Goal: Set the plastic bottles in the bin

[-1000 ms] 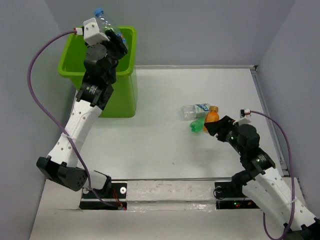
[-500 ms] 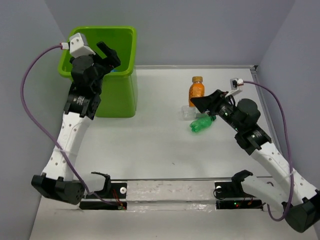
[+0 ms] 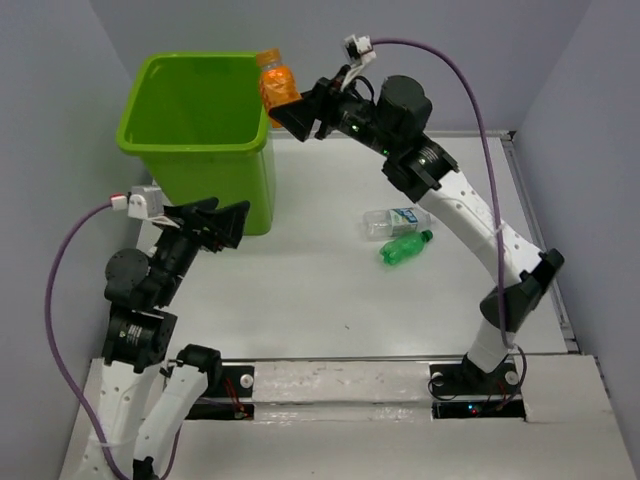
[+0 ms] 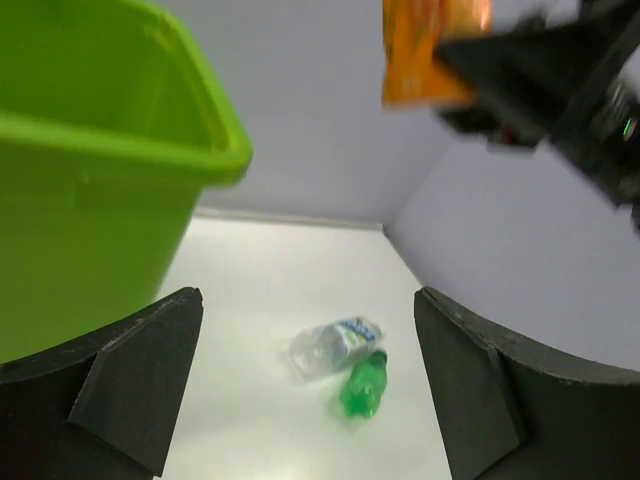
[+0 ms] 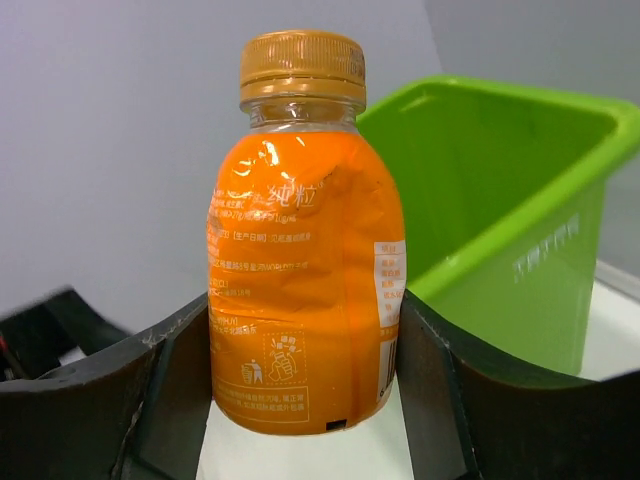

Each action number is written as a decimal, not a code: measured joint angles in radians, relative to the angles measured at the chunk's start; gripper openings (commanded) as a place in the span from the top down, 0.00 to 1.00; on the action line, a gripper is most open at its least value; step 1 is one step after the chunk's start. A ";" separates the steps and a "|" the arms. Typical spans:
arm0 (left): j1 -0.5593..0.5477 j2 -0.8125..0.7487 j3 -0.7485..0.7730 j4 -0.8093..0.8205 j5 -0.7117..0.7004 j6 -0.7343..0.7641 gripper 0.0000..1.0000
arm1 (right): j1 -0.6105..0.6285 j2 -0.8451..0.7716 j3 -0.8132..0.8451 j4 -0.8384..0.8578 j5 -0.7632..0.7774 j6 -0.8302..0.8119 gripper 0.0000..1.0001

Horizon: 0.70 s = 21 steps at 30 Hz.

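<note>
One orange bottle (image 5: 300, 250) stood upright, clenched in the right tool (image 3: 288, 105); the bin (image 3: 200, 180) opened just left of that tool, while the left tool (image 3: 228, 214) hung released.

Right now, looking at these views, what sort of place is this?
Probably a robotics test cell: plain grey wall panels box in a white table, two cabled black-and-white robot arms are bolted at its near edge, and a lime-green plastic bin stands on it.

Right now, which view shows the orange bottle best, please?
The right wrist view: the orange bottle fills the frame, cap and label sharp. The top view shows it small, by the bin; the left wrist view, blurred and cropped.
</note>
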 measured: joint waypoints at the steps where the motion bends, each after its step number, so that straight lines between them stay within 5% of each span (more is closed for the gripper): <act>1: -0.001 -0.025 -0.051 -0.016 0.024 -0.005 0.04 | 0.011 0.072 0.103 -0.025 -0.002 -0.023 0.73; 8: -0.066 -0.074 -0.311 -0.145 0.104 -0.012 0.04 | 0.077 0.473 0.658 -0.144 0.011 -0.119 0.76; 10: -0.096 -0.075 -0.333 -0.178 0.115 -0.004 0.04 | 0.095 0.525 0.673 -0.105 0.060 -0.141 0.52; 11: -0.108 -0.075 -0.335 -0.190 0.116 -0.002 0.04 | 0.103 0.550 0.675 -0.074 0.084 -0.153 0.31; 14: -0.148 -0.075 -0.335 -0.208 0.121 0.013 0.03 | 0.130 0.649 0.747 -0.026 0.163 -0.190 0.10; 21: -0.177 -0.069 -0.335 -0.214 0.133 0.024 0.02 | 0.166 0.724 0.750 0.064 0.208 -0.248 0.04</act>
